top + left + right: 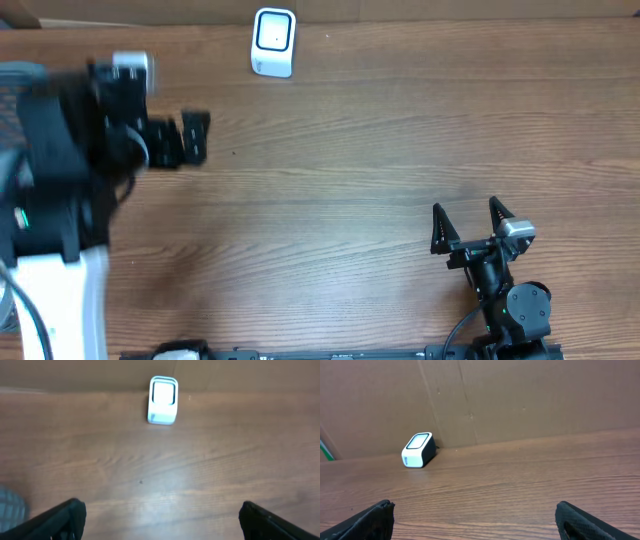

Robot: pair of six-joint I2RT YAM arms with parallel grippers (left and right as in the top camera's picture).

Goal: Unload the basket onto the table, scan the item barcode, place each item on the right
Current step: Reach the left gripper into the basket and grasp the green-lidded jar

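The white barcode scanner (273,42) stands at the table's far edge, its window slanting up towards me; it also shows in the left wrist view (162,401) and the right wrist view (418,450). No item with a barcode shows in any view. My left gripper (197,138) is at the far left, blurred, well to the left of the scanner. Its jaws stand wide open over bare wood (160,510). My right gripper (468,222) sits low at the near right, open and empty (474,509), pointing towards the back wall.
A brown cardboard wall (520,400) runs along the table's far side behind the scanner. A dark mesh container (18,85) lies at the far left edge, partly hidden by the left arm. A grey-blue shape (10,507) shows at the lower left of the left wrist view.
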